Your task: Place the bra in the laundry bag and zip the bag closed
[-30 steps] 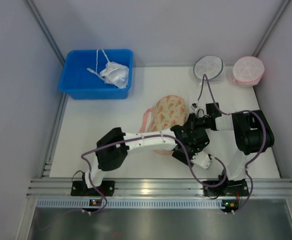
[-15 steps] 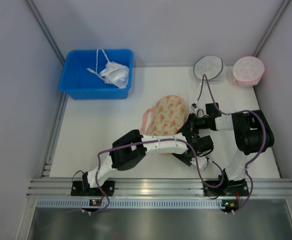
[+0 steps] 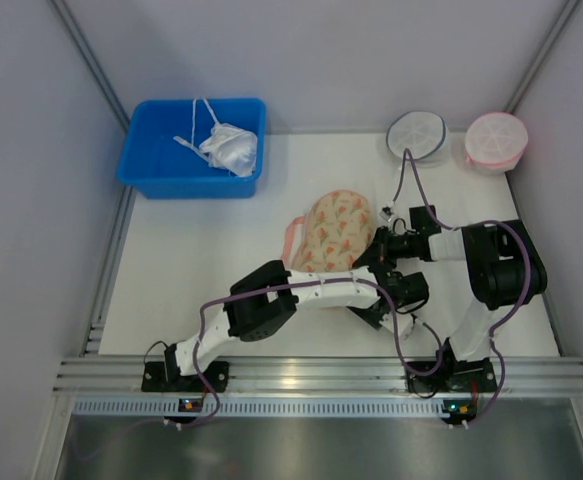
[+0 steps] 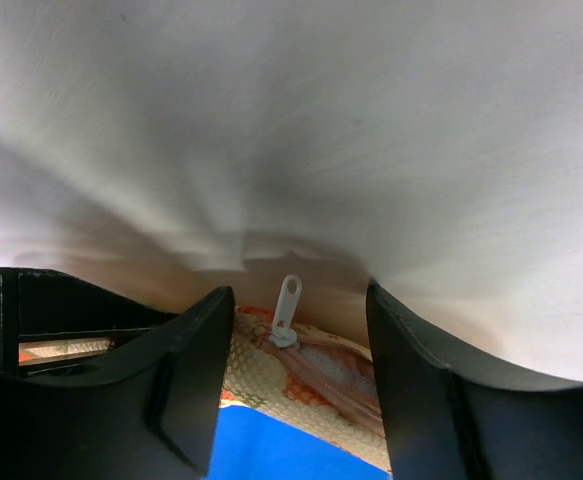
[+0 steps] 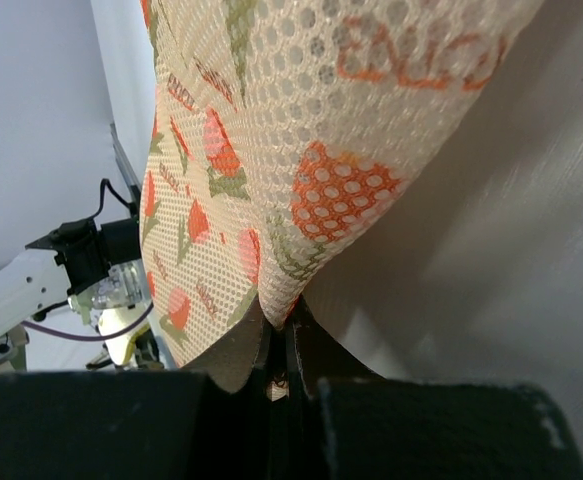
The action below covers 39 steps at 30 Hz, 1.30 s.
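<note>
Left wrist view: the left gripper (image 4: 299, 296) has its two black fingers (image 4: 196, 380) spread apart at the lower left and lower right of the frame. In the gap between them stands a small white zipper pull (image 4: 287, 310), touching neither finger. The pull sits on the pink zipper rim of the peach-pink mesh laundry bag with the orange floral print (image 4: 316, 375). Below the bag is a patch of blue that cannot be identified, and pale, shadowed surface fills the upper frame. The right wrist view shows what this one does not: the right gripper (image 5: 279, 338) has its dark fingers pressed together low in the frame, pinching a fold at the edge of the bag. The fabric rises from the pinch and spreads across the top of the frame, and part of the white left arm (image 5: 31, 280) shows at the left. Only the top external view gives the layout. The bag lies near the centre of the white table (image 3: 171, 260), with a pink loop (image 3: 291, 238) at its left edge. Both wrists meet at its lower right, the left forearm crossing over its lower end, so neither set of fingertips is visible there. A blue plastic bin (image 3: 151, 165) at the upper left holds a bright white bra with thin string straps (image 3: 226, 148). A round white mesh pouch with a dark rim (image 3: 416, 132) and a round pink mesh pouch (image 3: 496, 138) sit side by side at the upper right.
</note>
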Each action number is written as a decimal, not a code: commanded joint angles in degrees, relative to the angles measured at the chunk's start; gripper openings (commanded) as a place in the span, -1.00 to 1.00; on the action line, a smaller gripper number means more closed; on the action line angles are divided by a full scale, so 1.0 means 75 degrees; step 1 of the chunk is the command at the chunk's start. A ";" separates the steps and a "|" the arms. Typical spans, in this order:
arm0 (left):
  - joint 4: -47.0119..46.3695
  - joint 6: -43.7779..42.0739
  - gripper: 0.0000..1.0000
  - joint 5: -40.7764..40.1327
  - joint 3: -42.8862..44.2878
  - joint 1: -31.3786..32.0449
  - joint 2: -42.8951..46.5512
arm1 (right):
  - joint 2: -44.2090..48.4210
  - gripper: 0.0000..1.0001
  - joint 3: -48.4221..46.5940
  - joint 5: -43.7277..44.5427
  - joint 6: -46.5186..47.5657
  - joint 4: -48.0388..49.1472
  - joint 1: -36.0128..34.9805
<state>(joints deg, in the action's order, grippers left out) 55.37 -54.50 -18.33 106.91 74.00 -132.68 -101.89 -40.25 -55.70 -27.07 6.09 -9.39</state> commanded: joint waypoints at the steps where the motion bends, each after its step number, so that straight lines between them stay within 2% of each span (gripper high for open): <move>1: -0.0024 -0.0069 0.28 0.0006 0.0135 -0.0046 -0.0449 | -0.0079 -1.00 -0.0212 -0.0120 0.0059 0.0102 -0.0143; 3: -0.0024 -0.0034 0.36 0.0018 0.0252 0.0001 -0.0496 | -0.0103 -1.00 -0.0212 -0.0120 0.0000 0.0137 -0.0143; 20: 0.0000 0.0036 0.37 -0.0029 0.0733 0.0434 -0.1082 | -0.0337 -1.00 -0.0246 -0.0120 -0.0164 0.0360 -0.0143; 30: 0.0292 0.0341 0.41 0.0170 0.0628 0.0763 -0.0989 | -0.0384 -1.00 -0.0270 -0.0167 -0.0305 0.0489 -0.0143; 39: 0.0562 0.0622 0.41 0.0159 -0.0040 0.0868 -0.0742 | -0.0349 -1.00 -0.0282 -0.0050 -0.0199 0.0360 -0.0143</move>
<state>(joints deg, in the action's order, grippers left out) 59.29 -51.09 -24.29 109.97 77.38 -135.72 -104.38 -40.32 -55.75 -29.21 7.25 -9.72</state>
